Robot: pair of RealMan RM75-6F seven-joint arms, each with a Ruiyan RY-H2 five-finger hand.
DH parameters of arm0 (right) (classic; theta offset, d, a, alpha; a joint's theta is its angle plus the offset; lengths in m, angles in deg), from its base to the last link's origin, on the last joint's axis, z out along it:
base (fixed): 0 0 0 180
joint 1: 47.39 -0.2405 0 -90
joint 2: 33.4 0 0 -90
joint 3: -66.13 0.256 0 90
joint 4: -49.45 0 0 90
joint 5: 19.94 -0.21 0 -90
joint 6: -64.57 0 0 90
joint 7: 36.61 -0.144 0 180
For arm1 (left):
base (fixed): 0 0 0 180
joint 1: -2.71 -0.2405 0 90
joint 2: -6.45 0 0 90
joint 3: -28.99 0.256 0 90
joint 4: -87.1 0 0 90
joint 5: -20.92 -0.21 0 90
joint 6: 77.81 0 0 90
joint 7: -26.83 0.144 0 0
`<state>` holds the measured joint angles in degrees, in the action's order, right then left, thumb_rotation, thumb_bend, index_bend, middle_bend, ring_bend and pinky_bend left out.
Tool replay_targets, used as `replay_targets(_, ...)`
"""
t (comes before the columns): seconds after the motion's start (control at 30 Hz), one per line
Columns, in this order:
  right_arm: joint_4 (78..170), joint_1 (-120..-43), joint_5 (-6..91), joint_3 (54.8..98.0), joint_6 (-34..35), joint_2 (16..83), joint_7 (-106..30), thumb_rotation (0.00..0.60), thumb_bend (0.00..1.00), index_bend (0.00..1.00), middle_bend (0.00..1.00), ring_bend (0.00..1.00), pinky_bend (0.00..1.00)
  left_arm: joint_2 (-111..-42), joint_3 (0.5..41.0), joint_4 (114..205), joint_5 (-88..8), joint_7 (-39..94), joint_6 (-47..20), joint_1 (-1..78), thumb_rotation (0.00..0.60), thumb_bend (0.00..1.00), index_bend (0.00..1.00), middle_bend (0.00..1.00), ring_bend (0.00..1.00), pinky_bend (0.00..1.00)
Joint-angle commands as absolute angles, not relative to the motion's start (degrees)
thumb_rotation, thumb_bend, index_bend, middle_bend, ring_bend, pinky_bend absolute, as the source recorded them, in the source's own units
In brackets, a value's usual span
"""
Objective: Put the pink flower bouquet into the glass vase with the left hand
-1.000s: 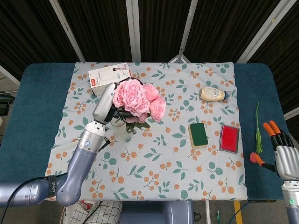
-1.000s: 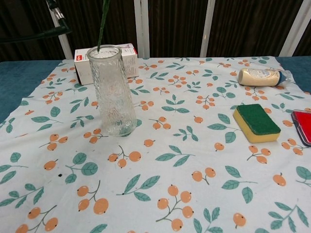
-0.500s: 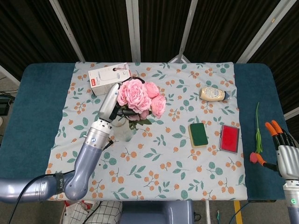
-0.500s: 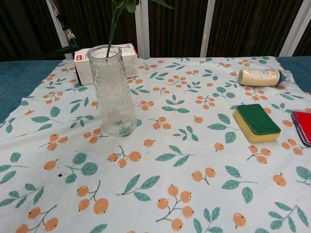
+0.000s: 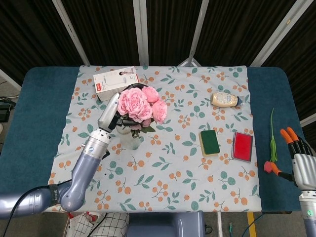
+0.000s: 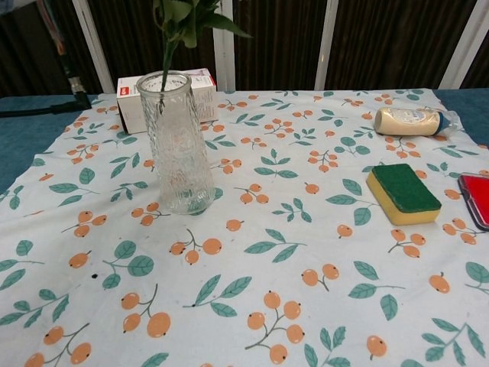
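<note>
In the head view the pink flower bouquet (image 5: 139, 102) is held by my left hand (image 5: 111, 109) right over the glass vase (image 5: 129, 139), whose top the blooms hide. My fingers are covered by the flowers. The chest view shows the tall ribbed glass vase (image 6: 177, 141) upright on the cloth, with the bouquet's green stem (image 6: 166, 63) running down into its mouth and leaves at the top edge. My left hand does not show there. My right hand (image 5: 302, 163) hovers over the table's right edge, fingers spread, holding nothing.
A white box (image 5: 116, 79) lies just behind the vase. A mayonnaise bottle (image 5: 225, 99) lies at the back right. A green and yellow sponge (image 5: 209, 142) and a red flat case (image 5: 242, 146) sit right of centre. A single stem with a pink bud (image 5: 272, 136) lies near my right hand.
My left hand has lowered the bouquet and shifted it slightly left. The stem has gone down into the vase mouth, and leaves have come into the chest view. The right hand has stayed still.
</note>
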<state>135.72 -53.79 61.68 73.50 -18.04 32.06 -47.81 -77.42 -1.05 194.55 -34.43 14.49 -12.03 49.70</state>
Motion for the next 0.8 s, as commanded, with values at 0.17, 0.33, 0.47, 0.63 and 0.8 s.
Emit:
replay_targets(0.17,135.94,-53.80,61.86,73.36,-18.01,32.12,-47.61,0.600,0.30,0.11,0.04,0.07,0.14,-72.77,1.62,193.67,-35.99,10.92,-16.09,46.52,0.600,0.33,0.09,0.11,0.06,0.25)
replay_targets(0.33,136.18,-53.86,62.05,73.20,-17.92,32.19,-47.04,0.600,0.30,0.11,0.04,0.07,0.14,-69.60,3.19,193.61,-36.59,10.42,-19.94,45.93,0.600,0.26,0.02,0.05,0.00,0.18)
replay_targets(0.47,135.93,-54.17,62.13,73.12,-17.50,32.59,-46.41,0.600,0.30,0.11,0.04,0.07,0.14,-67.35,4.03,194.37,-37.07,9.77,-21.68,45.19,0.600,0.20,0.00,0.01,0.00,0.10)
replay_targets(0.63,136.09,-54.22,62.46,72.94,-17.49,32.60,-46.37,0.600,0.30,0.11,0.04,0.07,0.14,-62.49,5.02,197.77,-39.68,8.67,-21.69,42.43,0.600,0.14,0.00,0.00,0.00,0.05)
replay_targets(0.8,136.36,-54.19,62.92,72.65,-17.55,32.55,-46.40,0.600,0.30,0.11,0.04,0.07,0.14,-51.79,9.56,203.18,-43.81,15.50,-17.73,35.79,0.600,0.13,0.00,0.00,0.00,0.03)
